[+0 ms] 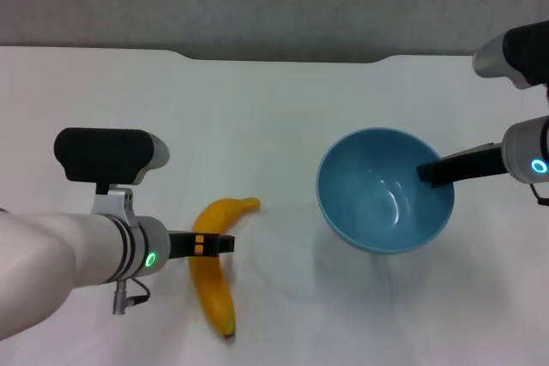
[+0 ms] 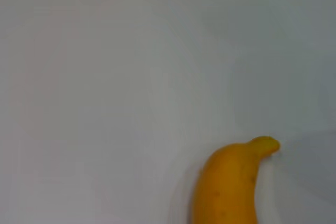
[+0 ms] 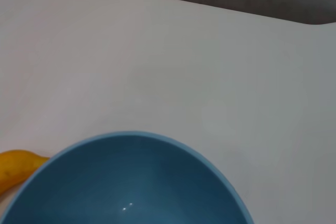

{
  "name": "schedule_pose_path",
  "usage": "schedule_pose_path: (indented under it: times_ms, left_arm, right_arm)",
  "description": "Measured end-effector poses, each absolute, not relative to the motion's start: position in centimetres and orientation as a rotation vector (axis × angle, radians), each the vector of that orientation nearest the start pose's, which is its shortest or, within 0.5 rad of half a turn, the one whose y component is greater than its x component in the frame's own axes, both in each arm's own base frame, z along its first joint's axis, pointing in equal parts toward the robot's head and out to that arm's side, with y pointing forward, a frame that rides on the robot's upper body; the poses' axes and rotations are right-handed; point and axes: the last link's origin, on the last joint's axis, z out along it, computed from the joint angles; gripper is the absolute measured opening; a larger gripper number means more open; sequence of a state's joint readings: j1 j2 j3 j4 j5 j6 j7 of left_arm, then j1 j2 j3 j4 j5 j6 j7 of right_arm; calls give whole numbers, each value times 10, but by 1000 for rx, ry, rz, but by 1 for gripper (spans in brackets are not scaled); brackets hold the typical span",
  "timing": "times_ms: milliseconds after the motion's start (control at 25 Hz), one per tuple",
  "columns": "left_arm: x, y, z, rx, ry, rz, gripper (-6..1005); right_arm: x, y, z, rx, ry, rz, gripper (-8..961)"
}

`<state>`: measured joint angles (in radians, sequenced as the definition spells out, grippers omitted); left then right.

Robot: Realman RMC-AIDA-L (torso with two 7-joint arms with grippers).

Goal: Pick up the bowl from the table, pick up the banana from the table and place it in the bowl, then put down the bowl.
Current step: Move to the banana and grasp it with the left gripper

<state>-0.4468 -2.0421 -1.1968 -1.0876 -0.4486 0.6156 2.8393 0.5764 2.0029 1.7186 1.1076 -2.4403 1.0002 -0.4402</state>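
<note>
Head view: light-blue bowl (image 1: 385, 201) sits at approx 3 o'clock from frame centre, held above white table (image 1: 257, 109). It looks tilted, and the shadow below suggests it is raised clear of the surface.

R gripper (image 1: 429, 171) comes in from 3 o'clock. One dark finger (image 1: 455, 165) lies over the bowl's rim and into the interior. The other finger is not visible, so it seems clamped on the rim, nearly closed.

Banana (image 1: 213, 265) lies on table at 7 o'clock, well apart from the bowl, stem end toward 1 o'clock and dark tip toward 6.

L gripper (image 1: 214, 243) comes from 9 o'clock with dark fingers across the banana's mid-section. Can't tell whether closed on it or only over it.

L wrist view: banana stem end (image 2: 262, 145) on bare table.

R wrist view: bowl rim, banana end beside it.
</note>
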Motion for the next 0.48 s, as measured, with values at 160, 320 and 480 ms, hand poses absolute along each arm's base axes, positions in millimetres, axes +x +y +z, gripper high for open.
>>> schedule_pose_path:
  times_ms: [160,320,480]
  left_arm:
    - [-238,360,-88,-2019,-1300,7,778]
    - [-242,361,-89,-2014,-1300,20,776]
    - [-242,361,-89,-2013,-1300,22,774]
  right_arm:
    - [217,410,3,-2258,1086,-54,59]
    - [214,410,4,-2259,1078,-46,60]
    - [216,408,6,-2254,1086,-43,62]
